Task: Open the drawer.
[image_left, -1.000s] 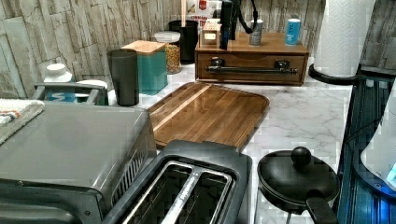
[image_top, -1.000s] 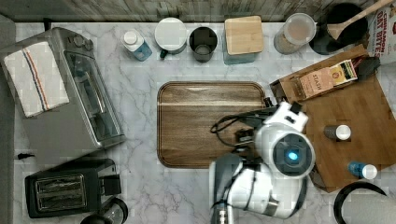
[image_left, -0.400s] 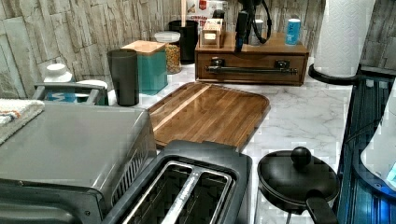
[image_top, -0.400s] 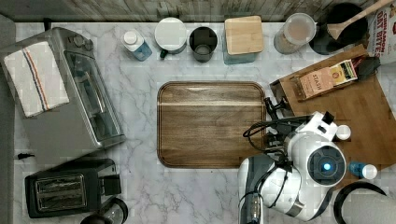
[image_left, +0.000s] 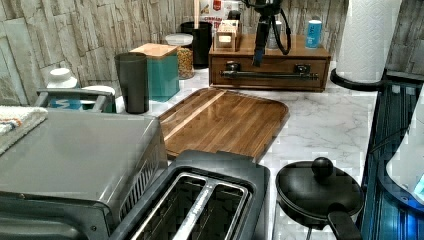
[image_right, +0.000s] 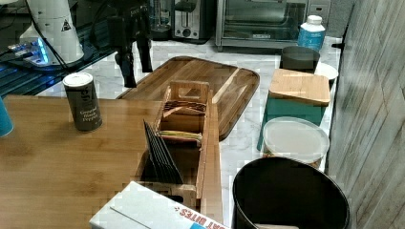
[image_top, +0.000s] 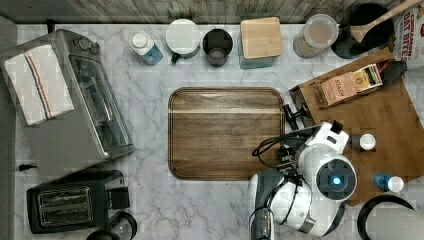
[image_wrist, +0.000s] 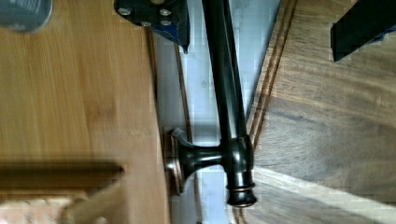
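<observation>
Drawer (image_left: 270,74) sat shut under the bamboo top board (image_top: 385,120), at the top view's right, its front facing the dark tray (image_top: 226,132). My gripper (image_left: 259,55) hung straight down over the drawer front, fingers spread wide and gripping nothing. In the wrist view one finger (image_wrist: 159,14) was above the top board's edge and the other finger (image_wrist: 362,23) above the tray, with the black bar handle (image_wrist: 226,88) running between them, untouched. One handle post (image_wrist: 187,158) met the drawer front near the bar's knobbed end. In the left view the gripper tip stood just above the bar handle, nearer the middle than the left view's left post. In the right view the fingers (image_right: 129,71) pointed down just past the board's edge, near the pepper shaker (image_right: 83,101). My arm's white body (image_top: 310,185) sat at the counter's near edge in the top view. On the board stood the shaker, a blue bottle (image_left: 314,34) and a wooden tea box (image_right: 184,114). Farther off in the top view were a teal canister with a wooden lid (image_top: 260,40), a dark cup (image_top: 217,46), a toaster oven (image_top: 75,100) and a black toaster (image_top: 67,200) on the marble counter (image_top: 145,95).
</observation>
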`<act>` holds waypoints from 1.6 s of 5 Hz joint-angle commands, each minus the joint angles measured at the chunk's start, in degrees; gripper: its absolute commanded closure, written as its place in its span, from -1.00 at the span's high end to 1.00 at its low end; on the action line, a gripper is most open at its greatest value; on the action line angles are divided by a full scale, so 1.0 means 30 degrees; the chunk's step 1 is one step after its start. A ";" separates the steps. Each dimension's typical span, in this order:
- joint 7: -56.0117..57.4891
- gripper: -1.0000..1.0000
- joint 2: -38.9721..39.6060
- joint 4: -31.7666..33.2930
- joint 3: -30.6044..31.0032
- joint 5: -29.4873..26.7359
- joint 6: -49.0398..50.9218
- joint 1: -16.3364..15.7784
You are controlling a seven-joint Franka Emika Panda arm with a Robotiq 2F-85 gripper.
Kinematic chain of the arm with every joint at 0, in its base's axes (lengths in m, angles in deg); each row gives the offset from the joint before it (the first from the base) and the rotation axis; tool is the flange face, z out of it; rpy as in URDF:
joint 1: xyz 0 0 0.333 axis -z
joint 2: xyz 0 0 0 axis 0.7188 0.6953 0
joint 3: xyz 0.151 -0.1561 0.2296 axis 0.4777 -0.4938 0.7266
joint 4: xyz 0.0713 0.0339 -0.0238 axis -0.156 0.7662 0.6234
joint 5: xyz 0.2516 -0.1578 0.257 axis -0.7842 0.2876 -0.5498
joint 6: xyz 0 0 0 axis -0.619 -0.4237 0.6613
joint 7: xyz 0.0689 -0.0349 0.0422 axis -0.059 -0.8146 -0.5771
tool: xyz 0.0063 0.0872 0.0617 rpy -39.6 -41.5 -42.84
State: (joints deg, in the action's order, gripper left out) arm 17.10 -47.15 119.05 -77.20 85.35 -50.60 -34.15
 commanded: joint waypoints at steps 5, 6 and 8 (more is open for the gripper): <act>0.3882 1.00 0.1118 0.2376 -0.0031 -0.1102 -0.3926 0.0887; 0.2293 1.00 0.0316 0.2853 -0.0006 0.0357 -0.3576 0.0946; 0.1860 1.00 0.0373 0.3470 0.0055 0.0000 -0.4158 0.0931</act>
State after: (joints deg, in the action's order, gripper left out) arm 24.60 -45.40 124.31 -77.03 85.18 -63.63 -31.38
